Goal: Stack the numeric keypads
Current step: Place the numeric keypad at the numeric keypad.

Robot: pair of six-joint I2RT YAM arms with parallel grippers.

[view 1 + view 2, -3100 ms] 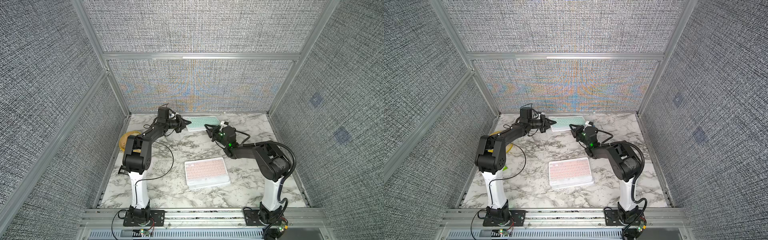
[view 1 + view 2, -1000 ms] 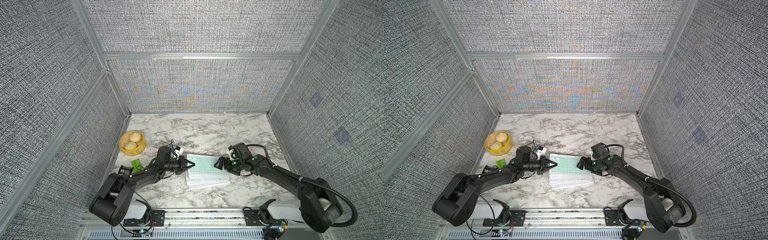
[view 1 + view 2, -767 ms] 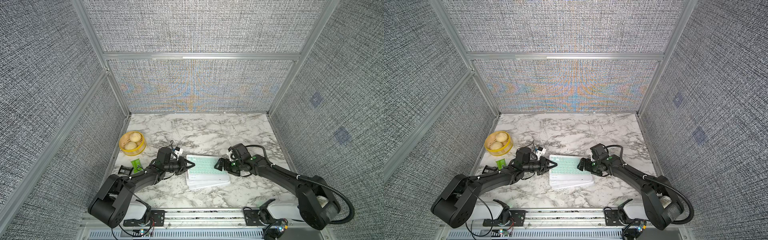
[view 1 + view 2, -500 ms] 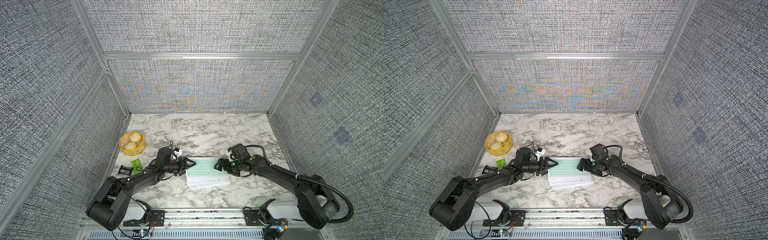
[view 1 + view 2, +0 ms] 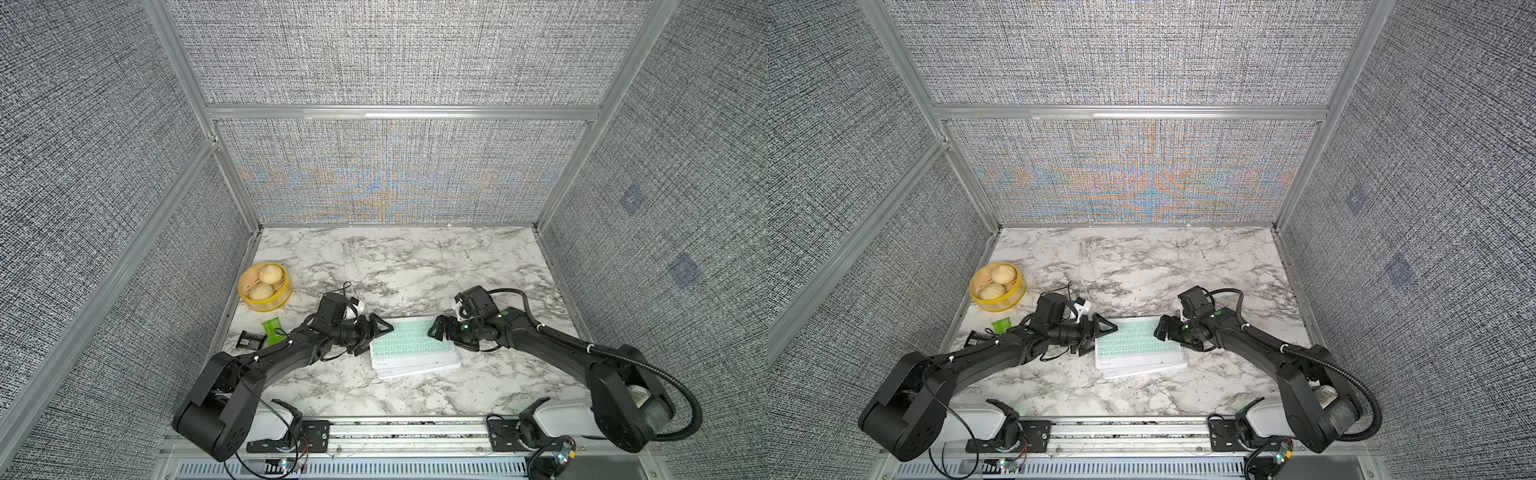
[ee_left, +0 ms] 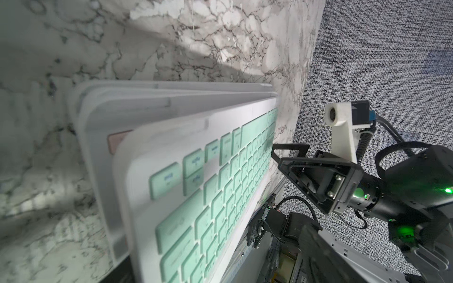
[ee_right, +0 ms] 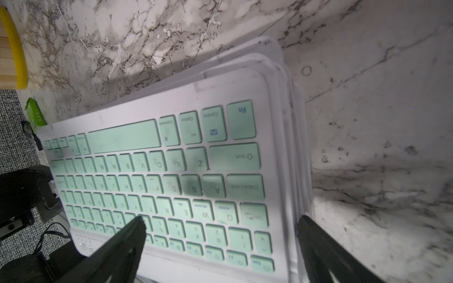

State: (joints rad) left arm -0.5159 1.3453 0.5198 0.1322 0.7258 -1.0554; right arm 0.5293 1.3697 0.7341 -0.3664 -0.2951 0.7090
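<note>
The stack [image 5: 417,368] is sitting near the front of the table [image 5: 374,266], with a mint keypad [image 5: 409,343] lying on top. The left gripper [image 5: 376,340] and right gripper [image 5: 442,336] are flanking its ends, both standing open and gripping nothing. No loose keypads are showing beyond, so the stacking looks finished.

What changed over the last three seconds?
Both arms carried the mint keypad from the table's back onto the front stack, covering the pink keypad. The left hand has let go and stands open; the right hand is open too. The steamer basket and packets stayed put.
</note>
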